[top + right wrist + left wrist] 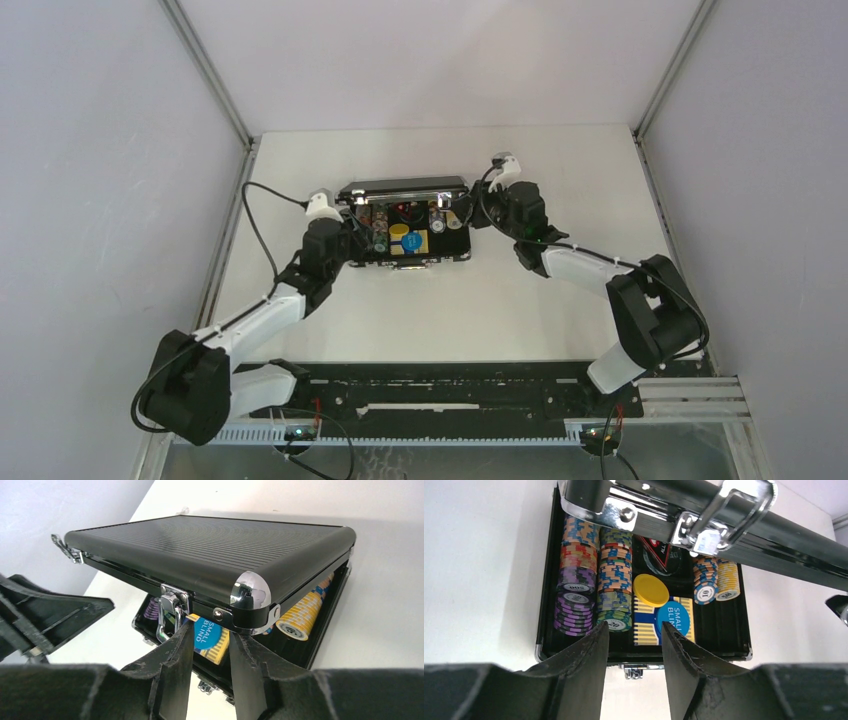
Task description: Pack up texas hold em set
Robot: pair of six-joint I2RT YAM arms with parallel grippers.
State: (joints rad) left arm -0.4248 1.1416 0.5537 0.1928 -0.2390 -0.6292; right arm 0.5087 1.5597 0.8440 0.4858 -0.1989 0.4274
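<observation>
Black briefcase lid (210,545) over half-hidden chips (300,616)

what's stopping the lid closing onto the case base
Nothing inside visibly sticks up: poker chips, card box, yellow disc and blue disc lie in the base. The right gripper sits at the gap under the lid's front edge.

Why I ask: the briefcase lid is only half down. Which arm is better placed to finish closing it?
Right, probably. The right end effector sits under the front edge of the lid beside a latch, so it could ease it down. The left end effector is above the chips at the case's left end.
</observation>
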